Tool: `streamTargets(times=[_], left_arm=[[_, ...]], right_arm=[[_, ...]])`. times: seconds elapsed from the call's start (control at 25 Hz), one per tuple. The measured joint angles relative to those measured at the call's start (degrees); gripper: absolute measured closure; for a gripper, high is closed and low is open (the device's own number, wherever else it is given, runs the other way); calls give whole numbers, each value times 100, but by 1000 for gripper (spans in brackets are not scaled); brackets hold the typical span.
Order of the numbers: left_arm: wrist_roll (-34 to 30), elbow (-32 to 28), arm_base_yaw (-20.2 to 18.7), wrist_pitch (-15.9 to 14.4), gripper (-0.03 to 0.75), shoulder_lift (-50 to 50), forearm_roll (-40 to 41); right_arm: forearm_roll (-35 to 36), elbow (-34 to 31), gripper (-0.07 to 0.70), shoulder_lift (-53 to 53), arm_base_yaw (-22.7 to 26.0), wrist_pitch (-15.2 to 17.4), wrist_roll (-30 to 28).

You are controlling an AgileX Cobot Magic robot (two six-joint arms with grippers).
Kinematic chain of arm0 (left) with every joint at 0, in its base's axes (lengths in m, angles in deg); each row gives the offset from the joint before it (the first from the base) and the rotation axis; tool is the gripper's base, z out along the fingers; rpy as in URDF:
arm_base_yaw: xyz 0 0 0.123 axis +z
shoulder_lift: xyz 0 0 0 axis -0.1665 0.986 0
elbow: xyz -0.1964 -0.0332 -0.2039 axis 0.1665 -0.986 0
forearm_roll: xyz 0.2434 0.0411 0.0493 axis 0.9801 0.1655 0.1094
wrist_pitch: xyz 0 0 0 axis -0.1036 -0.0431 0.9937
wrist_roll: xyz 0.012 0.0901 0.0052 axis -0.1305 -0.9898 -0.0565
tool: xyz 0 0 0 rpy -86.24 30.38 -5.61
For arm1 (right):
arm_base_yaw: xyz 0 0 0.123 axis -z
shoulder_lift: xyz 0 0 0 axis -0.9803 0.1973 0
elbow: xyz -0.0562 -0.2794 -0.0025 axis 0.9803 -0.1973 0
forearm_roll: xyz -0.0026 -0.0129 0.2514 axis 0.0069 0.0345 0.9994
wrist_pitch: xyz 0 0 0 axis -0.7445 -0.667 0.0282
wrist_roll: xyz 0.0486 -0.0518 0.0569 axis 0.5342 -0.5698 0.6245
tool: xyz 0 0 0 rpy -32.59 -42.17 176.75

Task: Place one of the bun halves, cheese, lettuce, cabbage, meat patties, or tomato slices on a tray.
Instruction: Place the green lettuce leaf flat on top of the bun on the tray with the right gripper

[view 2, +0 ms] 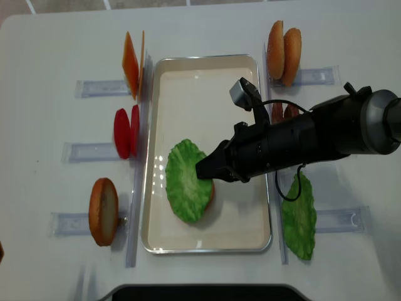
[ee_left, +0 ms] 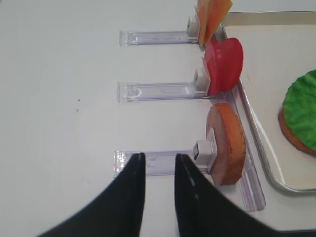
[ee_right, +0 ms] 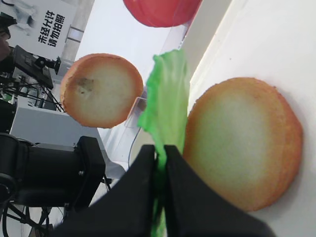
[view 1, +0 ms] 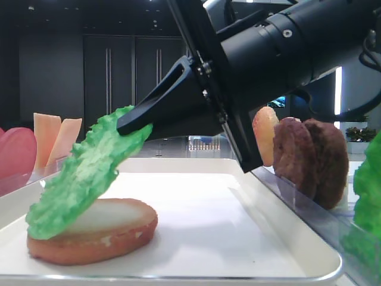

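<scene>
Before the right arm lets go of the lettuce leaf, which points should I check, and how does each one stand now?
1. Right gripper jaws shut on the lettuce leaf: ok.
2. Bun half lies flat on the tray: ok.
3. Leaf is over the bun half: ok, its low end touches the bun.
4. Leaf lies flat: not ok, it slopes up to the jaws.
5. Left gripper is away from the tray, jaws open and empty: ok.
6. Leaf will settle centred: cannot tell.
</scene>
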Motion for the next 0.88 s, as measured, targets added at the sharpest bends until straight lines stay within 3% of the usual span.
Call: streamTargets(times=[0.48,0.88], left_arm=[[0,0,0,0,558,0,0],[0,0,0,0,558,0,0]], right_arm=[[0,0,584,0,0,-119,-15],[0,0,288,0,0,-210,-15]])
